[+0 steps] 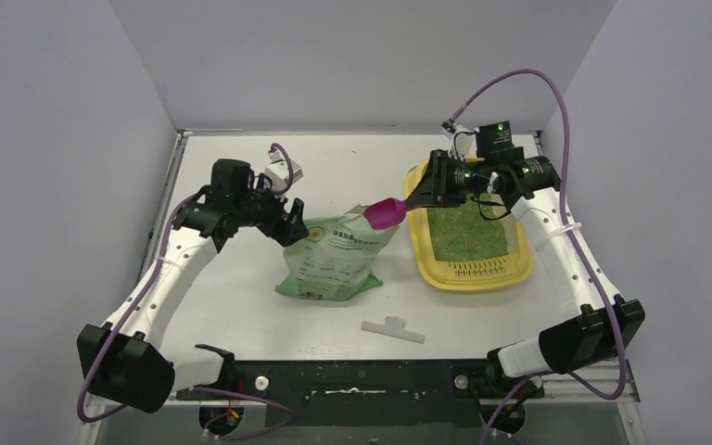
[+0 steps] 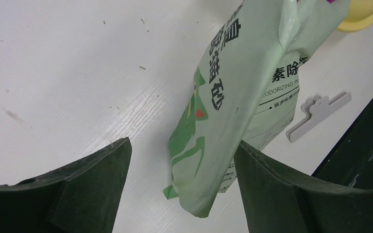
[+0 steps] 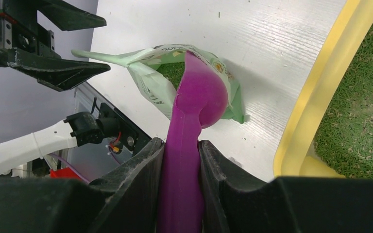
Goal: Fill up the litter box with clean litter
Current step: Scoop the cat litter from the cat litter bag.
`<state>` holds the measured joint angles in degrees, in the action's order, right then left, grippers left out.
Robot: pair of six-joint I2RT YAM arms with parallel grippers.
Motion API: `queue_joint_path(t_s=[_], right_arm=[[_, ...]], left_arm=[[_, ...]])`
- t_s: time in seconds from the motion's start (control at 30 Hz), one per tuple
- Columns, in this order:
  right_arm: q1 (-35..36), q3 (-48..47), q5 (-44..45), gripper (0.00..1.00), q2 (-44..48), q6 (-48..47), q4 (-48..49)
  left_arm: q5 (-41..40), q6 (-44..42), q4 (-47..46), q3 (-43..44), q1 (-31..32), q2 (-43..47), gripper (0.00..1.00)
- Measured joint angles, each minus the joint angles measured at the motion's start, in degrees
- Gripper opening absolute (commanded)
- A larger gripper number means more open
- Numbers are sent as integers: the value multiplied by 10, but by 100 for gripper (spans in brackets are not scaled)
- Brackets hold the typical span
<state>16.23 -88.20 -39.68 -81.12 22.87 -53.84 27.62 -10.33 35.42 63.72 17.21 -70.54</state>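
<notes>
The yellow litter box [image 1: 475, 281] lies at the right of the table, its floor covered with green clean litter [image 1: 468, 232]. To its left stands a light-green printed bag [image 1: 334, 264] with its mouth open. My right gripper [image 1: 417, 197] is shut on the handle of a magenta scoop [image 1: 385, 213]. In the right wrist view the scoop [image 3: 199, 97] has its bowl in the bag's mouth [image 3: 150, 82], where some litter [image 3: 172, 70] shows, and the box rim [image 3: 311, 97] lies to the right. My left gripper [image 1: 295, 222] stands open at the bag's upper left corner. The bag [image 2: 243, 82] hangs loose between its fingers [image 2: 102, 184].
A white plastic clip [image 1: 394, 327] lies on the table in front of the bag, near the black front rail [image 1: 352, 375]. White walls close in the table at the left, back and right.
</notes>
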Motion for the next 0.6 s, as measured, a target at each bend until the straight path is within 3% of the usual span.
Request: queue_joint_path(t_s=[0.17, 0.33, 0.43, 0.6], right_arm=[[0, -15, -18, 0, -2, -18, -12], [14, -13, -33, 0, -6, -15, -12], [33, -13, -35, 0, -21, -11, -5], [45, -14, -35, 0, -55, -8, 0]], left_arm=[[20, -18, 11, 18, 0, -21, 73], [60, -33, 20, 29, 1, -44, 62], [80, -40, 29, 39, 7, -65, 51], [90, -61, 55, 49, 24, -81, 22]])
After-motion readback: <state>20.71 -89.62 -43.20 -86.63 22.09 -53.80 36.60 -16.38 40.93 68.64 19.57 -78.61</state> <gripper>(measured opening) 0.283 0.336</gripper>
